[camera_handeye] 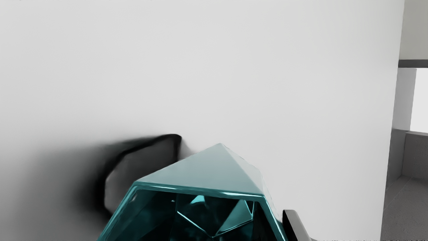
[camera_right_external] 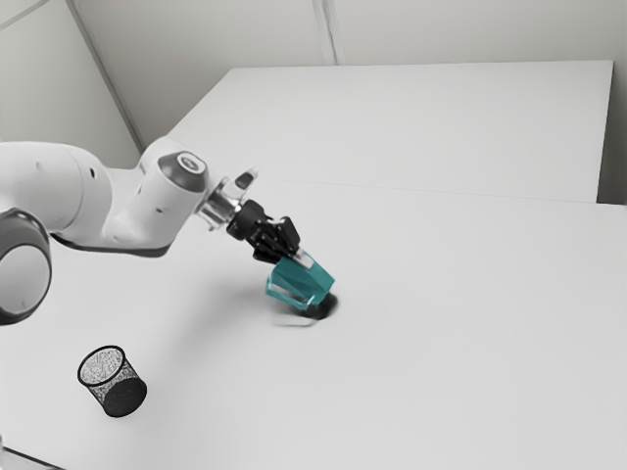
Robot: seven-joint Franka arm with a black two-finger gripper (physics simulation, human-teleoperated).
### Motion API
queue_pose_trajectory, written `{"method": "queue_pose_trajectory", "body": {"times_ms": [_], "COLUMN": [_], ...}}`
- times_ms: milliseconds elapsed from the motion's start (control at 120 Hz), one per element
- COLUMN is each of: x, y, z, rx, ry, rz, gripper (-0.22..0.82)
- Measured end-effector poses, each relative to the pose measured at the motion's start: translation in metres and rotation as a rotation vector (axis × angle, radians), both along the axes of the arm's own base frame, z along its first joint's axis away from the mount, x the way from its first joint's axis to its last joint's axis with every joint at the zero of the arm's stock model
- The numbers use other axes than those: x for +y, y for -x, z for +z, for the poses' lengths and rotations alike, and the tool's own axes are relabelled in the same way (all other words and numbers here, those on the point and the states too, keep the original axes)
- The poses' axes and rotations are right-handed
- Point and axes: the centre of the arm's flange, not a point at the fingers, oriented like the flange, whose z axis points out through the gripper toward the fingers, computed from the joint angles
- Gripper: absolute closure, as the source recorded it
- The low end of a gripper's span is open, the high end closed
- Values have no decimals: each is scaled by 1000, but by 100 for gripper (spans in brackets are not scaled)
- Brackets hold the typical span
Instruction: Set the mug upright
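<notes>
Toward eight o'clock from the teal mug (camera_right_external: 312, 280), in the exterior view, a black mesh cup (camera_right_external: 125, 392) sits on the white worktop (camera_right_external: 441, 362). The mug tilts near the middle, its mouth facing the wrist camera. The gripper (camera_right_external: 288, 254) meets it from eleven o'clock; it grips the mug. Past twelve o'clock, a pale wall (camera_right_external: 470, 29) rises.

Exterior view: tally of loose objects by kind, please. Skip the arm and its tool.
Mug, teal: 1
Mesh holder, black: 1
Total: 2
The dark patch at the mug's lower end looks like shadow, so I left it out.
</notes>
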Motion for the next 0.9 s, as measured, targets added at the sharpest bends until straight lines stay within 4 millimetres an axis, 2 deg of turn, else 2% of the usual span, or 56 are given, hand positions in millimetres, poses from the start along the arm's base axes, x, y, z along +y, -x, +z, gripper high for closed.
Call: {"method": "queue_pose_trajectory", "body": {"times_ms": [283, 442, 667, 783, 900], "x": [1, 0, -11, -23, -30], "y": [-11, -14, -15, -17, -17], "z": [36, 50, 54, 58, 54], "rx": [-59, -85, -120, -158, -181], "ry": [-138, -264, -466, -571, -653], "rz": [-105, -190, -315, -377, -420], "gripper": [78, 78, 78, 78, 78]}}
